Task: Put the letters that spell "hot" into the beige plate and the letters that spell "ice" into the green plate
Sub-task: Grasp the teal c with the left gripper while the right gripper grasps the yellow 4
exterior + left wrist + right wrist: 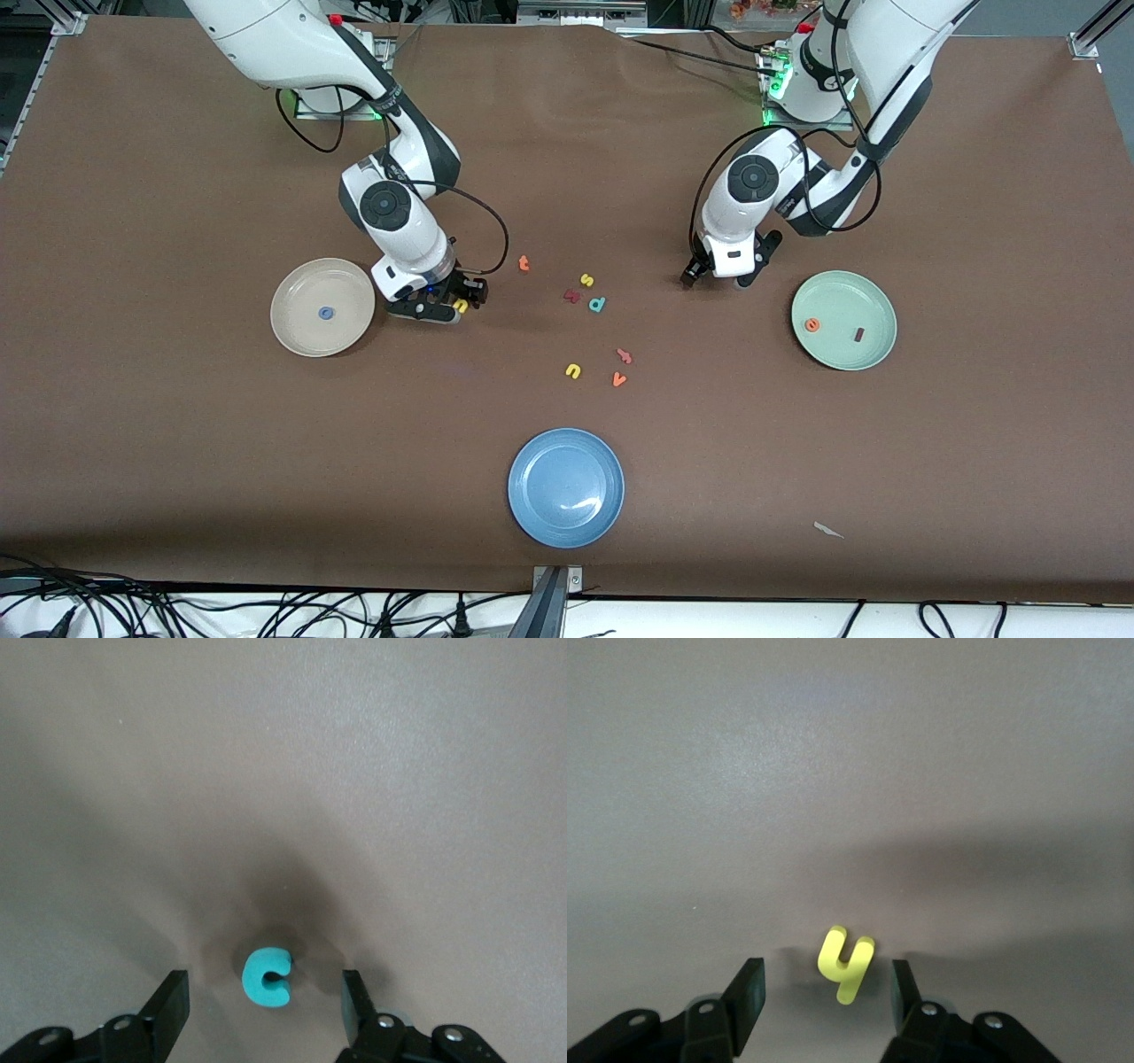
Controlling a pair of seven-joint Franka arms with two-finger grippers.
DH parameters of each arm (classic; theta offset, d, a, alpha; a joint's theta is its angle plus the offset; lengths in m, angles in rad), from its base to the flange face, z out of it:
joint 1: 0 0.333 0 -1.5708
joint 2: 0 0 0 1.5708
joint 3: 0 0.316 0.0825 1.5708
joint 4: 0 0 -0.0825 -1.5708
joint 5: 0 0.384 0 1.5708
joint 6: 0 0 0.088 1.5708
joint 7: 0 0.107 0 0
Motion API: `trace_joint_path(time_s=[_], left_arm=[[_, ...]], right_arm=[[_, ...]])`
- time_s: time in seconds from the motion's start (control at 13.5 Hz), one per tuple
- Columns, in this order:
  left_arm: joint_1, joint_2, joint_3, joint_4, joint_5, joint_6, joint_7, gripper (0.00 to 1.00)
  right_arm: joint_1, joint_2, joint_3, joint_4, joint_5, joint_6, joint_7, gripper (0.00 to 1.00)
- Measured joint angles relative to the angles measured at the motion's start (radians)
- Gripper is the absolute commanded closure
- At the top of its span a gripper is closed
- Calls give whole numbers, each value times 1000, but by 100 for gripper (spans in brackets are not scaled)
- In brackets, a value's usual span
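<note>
The beige plate [301, 328] holds the blue o [326, 312]. Just beside it, toward the table's middle, my right gripper [450, 301] [827, 992] is low over the table and open. The yellow h [460, 306] [846, 964] lies flat between its fingers, touching neither. The orange t [524, 262] lies loose farther toward the middle. The green plate [846, 354] holds the orange e [811, 324] and the dark red i [859, 334]. Beside that plate my left gripper [722, 275] [266, 997] is open astride the teal c [266, 976], which the hand hides in the front view.
Loose letters lie mid-table: a yellow s [586, 280], a dark red k-like letter [571, 295], a teal p [597, 304], a yellow u [573, 370], an orange v [619, 379] and a salmon piece [625, 356]. A blue plate [566, 523] sits nearest the front camera.
</note>
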Motion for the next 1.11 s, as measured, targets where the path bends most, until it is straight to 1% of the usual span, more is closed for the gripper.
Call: trace_joint_path(time_s=[0.07, 0.15, 0.3, 0.37, 0.59, 0.67, 0.74, 0.89, 0.96, 1.11], left_arm=[[-2, 0, 0, 0, 0, 0, -3, 35], [-2, 0, 0, 0, 0, 0, -4, 40], [-2, 0, 1, 0, 0, 0, -6, 41], [-2, 0, 1, 0, 0, 0, -6, 41], [5, 0, 3, 0, 0, 0, -6, 41], [6, 0, 4, 0, 0, 0, -6, 41], [6, 0, 5, -1, 2, 0, -6, 45], [6, 1, 6, -2, 3, 0, -6, 52], [6, 1, 6, -2, 4, 0, -6, 55], [6, 0, 6, -1, 4, 1, -6, 67]], right_arm=[[2, 2, 0, 0, 0, 3, 5, 34], [2, 4, -1, 0, -1, 4, 6, 34], [2, 6, -7, 0, -3, 6, 6, 35], [2, 8, -11, 0, -4, 6, 6, 38], [2, 11, -16, 0, -5, 8, 6, 39], [2, 12, -16, 0, -8, 9, 6, 41], [2, 14, -16, 0, -9, 9, 6, 42], [2, 19, -16, 0, -10, 11, 6, 51], [2, 19, -17, 0, -11, 11, 6, 57], [2, 18, -17, 0, -19, 11, 6, 76]])
